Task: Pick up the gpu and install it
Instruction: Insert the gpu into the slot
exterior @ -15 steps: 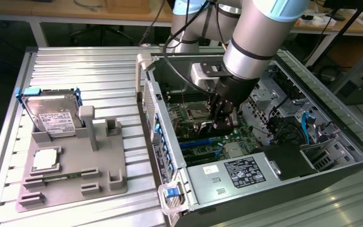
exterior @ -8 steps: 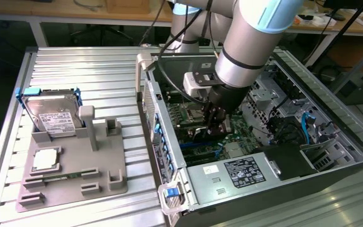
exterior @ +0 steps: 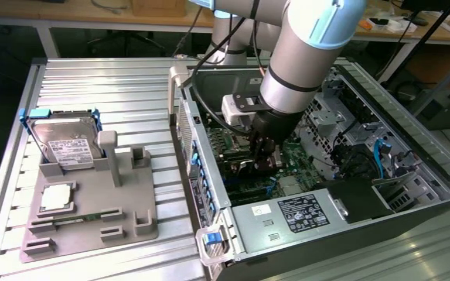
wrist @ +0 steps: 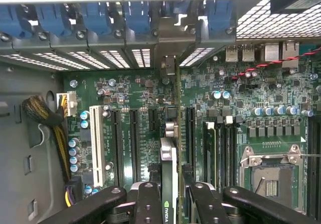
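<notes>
My gripper (wrist: 169, 191) is shut on the gpu (wrist: 169, 163), which I see edge-on between the two black fingers (wrist: 148, 200), with a green logo on its edge. The card stands upright over the motherboard (wrist: 125, 91), among the black expansion slots (wrist: 134, 143). Its silver bracket end (wrist: 169, 63) reaches toward the rear slot openings of the case. Whether it is seated in a slot I cannot tell. In the exterior view the gripper (exterior: 262, 157) is down inside the open computer case (exterior: 209, 193), above the green board.
On the exterior view's left a grey fixture (exterior: 92, 211) holds a silver hard drive (exterior: 67, 149) and a square CPU chip (exterior: 56, 198). The power supply (exterior: 303, 213) fills the case's near end. A white slot (wrist: 95, 143), yellow cables (wrist: 47, 123), memory slots (wrist: 220, 148) and CPU socket (wrist: 271, 176) surround the card.
</notes>
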Controlling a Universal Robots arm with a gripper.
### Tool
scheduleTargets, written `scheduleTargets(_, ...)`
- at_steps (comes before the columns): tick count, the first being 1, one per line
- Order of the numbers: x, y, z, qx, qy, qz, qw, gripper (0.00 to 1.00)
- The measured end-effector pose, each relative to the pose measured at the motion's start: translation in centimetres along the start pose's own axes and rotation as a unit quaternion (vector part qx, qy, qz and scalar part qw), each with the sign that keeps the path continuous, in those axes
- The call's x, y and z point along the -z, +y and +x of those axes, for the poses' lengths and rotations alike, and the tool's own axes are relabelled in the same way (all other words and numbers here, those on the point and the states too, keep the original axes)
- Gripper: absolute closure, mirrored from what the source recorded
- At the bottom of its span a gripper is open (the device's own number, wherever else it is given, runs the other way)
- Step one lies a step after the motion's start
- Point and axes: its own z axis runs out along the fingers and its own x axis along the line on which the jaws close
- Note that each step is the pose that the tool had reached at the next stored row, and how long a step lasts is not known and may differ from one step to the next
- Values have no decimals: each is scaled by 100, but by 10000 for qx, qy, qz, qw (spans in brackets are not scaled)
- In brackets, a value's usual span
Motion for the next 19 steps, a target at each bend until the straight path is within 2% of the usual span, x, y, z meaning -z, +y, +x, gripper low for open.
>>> scheduleTargets(9,-3,0,-10,145,-1,-5,9999,73)
scheduleTargets(13,-66,3,-6,145,5,-7,9999,73)
scheduleTargets(17,-153,4,-5,146,0,-7,9999,73)
scheduleTargets(19,-166,6,-4,145,-1,-6,9999,73)
